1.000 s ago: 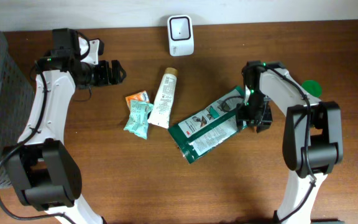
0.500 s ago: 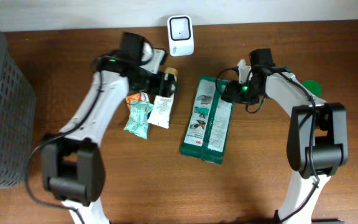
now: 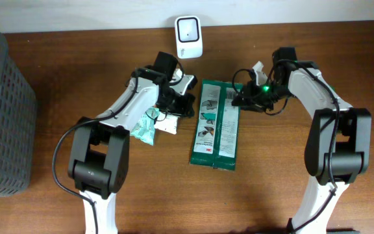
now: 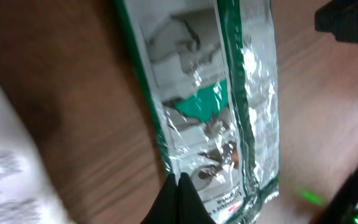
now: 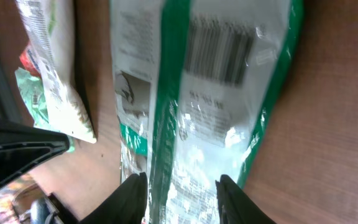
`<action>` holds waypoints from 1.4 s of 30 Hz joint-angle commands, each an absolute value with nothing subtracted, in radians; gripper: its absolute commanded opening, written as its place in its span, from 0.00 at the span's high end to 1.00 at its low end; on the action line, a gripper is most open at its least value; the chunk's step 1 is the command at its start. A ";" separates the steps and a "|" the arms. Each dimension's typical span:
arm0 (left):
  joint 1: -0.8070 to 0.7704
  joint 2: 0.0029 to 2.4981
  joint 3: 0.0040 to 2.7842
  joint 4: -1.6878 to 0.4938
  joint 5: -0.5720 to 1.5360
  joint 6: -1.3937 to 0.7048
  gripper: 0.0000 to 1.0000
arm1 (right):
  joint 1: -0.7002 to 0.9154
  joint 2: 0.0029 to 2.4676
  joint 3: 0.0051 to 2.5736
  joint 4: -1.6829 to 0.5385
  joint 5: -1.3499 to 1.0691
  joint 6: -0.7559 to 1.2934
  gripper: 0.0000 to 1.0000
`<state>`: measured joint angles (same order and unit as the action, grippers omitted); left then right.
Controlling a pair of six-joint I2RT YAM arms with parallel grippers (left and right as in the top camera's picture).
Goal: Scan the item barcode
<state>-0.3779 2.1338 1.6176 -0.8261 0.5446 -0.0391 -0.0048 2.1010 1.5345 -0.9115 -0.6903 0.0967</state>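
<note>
A long green and white pack [image 3: 216, 130] lies flat in the middle of the brown worktop [image 3: 63, 58]. It points up and down in the view from above, with its top end near the white scanner [image 3: 188, 29] that sits at the back edge. The barcode [image 5: 219, 46] is on the pack's top face, near one end, and its black lines show well in the right wrist view. The left end effector [image 3: 186, 104] is at the left side of the pack, near the top. Its two fingers are pressed together, and in the left wrist view the dark tip sits right over the pack's edge. I cannot tell if any of the shiny wrap is pinched between them. The right end effector [image 3: 244, 97] is at the pack's top right corner. Its two fingers [image 5: 135, 196] stand apart, and part of the pack with a green stripe shows between them. I cannot tell if they touch the pack. Just left of the pack, partly under the left arm, lies a white tube [image 3: 169, 122]. A small blue-green packet [image 3: 145, 128] lies next to the tube. A grey basket [image 3: 2, 110] stands at the far left edge, well away from everything else.
</note>
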 commanded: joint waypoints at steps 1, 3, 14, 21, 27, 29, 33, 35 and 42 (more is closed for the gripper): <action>-0.410 2.189 1.586 -0.830 0.651 -0.038 1.00 | -0.001 2.105 1.548 -0.948 -0.695 0.086 0.65; -0.420 2.215 1.586 -0.829 0.677 -0.038 1.00 | -0.001 2.105 1.548 -0.968 -0.646 0.119 0.65; -0.416 2.282 1.586 -0.821 0.672 -0.131 1.00 | 0.001 2.109 1.395 -0.915 -0.620 0.167 0.64; -0.416 2.301 1.586 -0.822 0.667 -0.164 1.00 | 0.018 2.120 1.260 -0.721 -0.709 0.167 0.65; -0.408 2.302 1.586 -0.822 0.670 -0.171 1.00 | 0.046 2.122 1.247 -0.637 -1.028 0.047 0.66; -0.408 2.302 1.586 -0.823 0.670 -0.171 1.00 | 0.065 2.121 1.247 -0.588 -1.090 0.033 0.66; -0.408 2.302 1.586 -0.822 0.670 -0.171 1.00 | 0.080 2.119 1.247 -0.657 -1.040 0.033 0.63; -0.410 2.302 1.586 -0.818 0.669 -0.171 1.00 | 0.080 2.119 1.247 -0.735 -0.923 0.033 0.60; -0.410 2.302 1.586 -0.820 0.670 -0.171 1.00 | 0.076 2.119 1.247 -0.915 -0.867 -0.108 0.57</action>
